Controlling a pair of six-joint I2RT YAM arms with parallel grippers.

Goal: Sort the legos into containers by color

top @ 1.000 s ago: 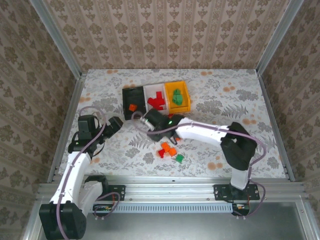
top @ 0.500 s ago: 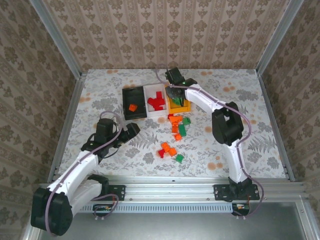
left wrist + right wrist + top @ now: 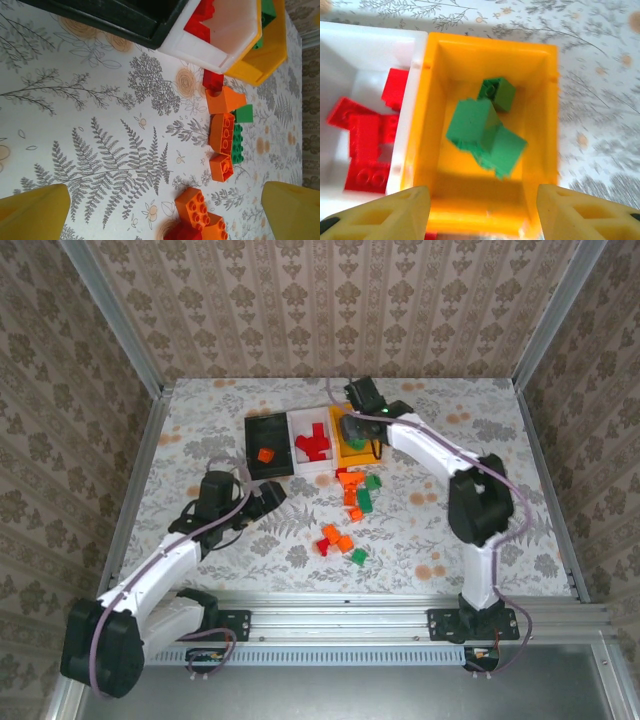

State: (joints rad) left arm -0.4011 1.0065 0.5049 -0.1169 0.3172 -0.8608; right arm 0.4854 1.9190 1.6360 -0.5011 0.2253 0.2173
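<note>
Green legos point(image 3: 485, 127) lie in yellow bin point(image 3: 546, 125) beneath outstretched right gripper point(image 3: 482, 205), jaws apart.

Top camera overhead, wide — wrist cameras close, looking down; all share orange-yellow bin point(image 3: 490, 44).

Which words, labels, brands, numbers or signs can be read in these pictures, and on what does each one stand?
No text can be read here.
black bin, white bin, orange-yellow bin: no label or number on the sides in view.
legos: any marks on the studs are too small to read.
table cover and wallpaper: plant patterns, no writing.
</note>
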